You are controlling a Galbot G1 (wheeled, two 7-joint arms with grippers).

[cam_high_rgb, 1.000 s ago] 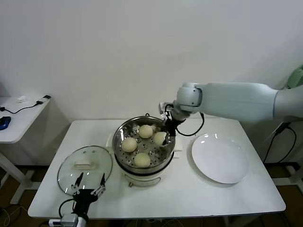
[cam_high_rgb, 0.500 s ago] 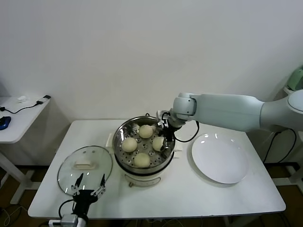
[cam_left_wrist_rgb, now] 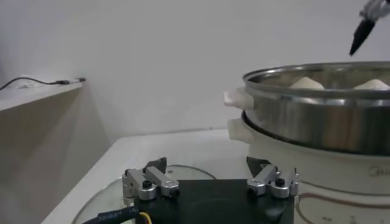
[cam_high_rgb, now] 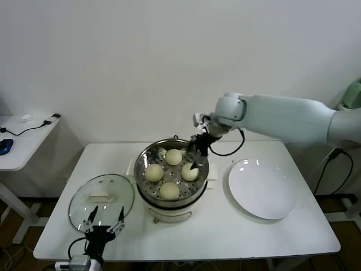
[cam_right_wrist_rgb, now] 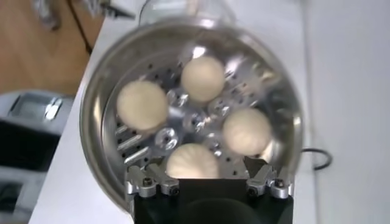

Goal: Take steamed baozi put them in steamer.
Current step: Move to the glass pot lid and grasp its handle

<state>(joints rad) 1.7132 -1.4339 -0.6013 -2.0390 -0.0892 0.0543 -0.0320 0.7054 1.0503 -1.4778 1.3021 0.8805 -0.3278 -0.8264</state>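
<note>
Right tool [cam_high_rgb: 196, 160] risen off steamed baozi [cam_high_rgb: 189, 171], open, empty

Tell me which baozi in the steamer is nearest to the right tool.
The baozi on the steamer's plate-side, just below the right tool; the other three lie farther left.

White table [cam_high_rgb: 225, 231]: occupied by the steamer [cam_high_rgb: 172, 195], a glass lid [cam_high_rgb: 101, 200] and a white plate [cam_high_rgb: 262, 189].

Glass lid [cam_high_rgb: 101, 200] and white plate [cam_high_rgb: 262, 189] on table [cam_high_rgb: 225, 237].
</note>
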